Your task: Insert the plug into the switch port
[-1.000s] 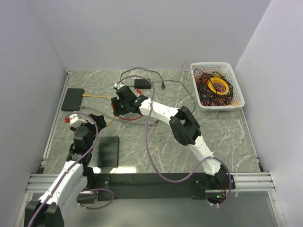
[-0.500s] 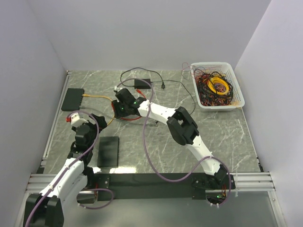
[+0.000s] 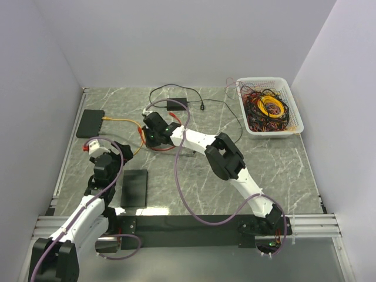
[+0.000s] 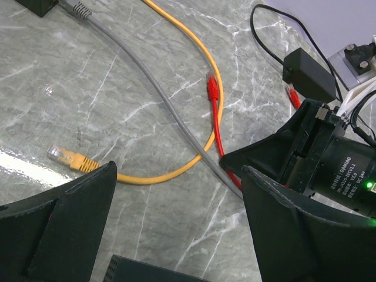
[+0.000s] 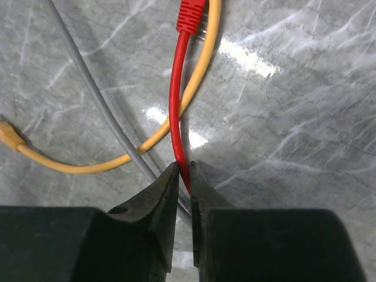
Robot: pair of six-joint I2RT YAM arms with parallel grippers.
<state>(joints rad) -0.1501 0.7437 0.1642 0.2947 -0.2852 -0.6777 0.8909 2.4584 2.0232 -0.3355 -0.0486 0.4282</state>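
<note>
Drawing its elbow slightly leftward since earlier, the right gripper (image 5: 183,169) is pinching the red cable (image 5: 174,100) behind its plug (image 5: 191,14), well apart from the black switch (image 3: 90,123); the left gripper (image 4: 178,170) is hanging wide open, empty; the white basket (image 3: 294,126) is holding tangled cables (image 3: 267,108)

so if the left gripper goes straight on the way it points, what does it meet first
Likely the yellow cable, looped on the table between the open fingers of the left gripper; depth is unclear.
</note>
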